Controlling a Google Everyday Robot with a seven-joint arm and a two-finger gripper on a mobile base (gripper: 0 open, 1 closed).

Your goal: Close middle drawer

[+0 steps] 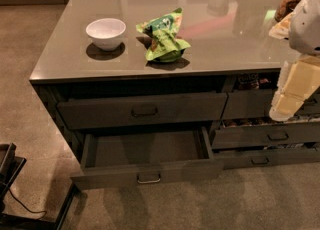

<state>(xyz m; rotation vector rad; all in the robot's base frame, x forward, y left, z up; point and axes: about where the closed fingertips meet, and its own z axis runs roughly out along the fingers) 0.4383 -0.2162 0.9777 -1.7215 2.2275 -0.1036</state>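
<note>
Middle drawer (107, 176) is hauled far out, low on the left of the cabinet, inside bare. Above it, the countertop (220, 44) carries a white bowl (106, 33) and green bag (164, 36). Gripper (286, 105) hangs off right by the narrower drawers (260, 136); fingers apart.

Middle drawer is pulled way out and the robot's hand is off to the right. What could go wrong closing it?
The gripper hangs right of the middle drawer, in front of the narrower drawers, which also look ajar; swinging across, it might knock them. Pushing a corner rather than near the handle could jam the wide drawer crooked.
</note>
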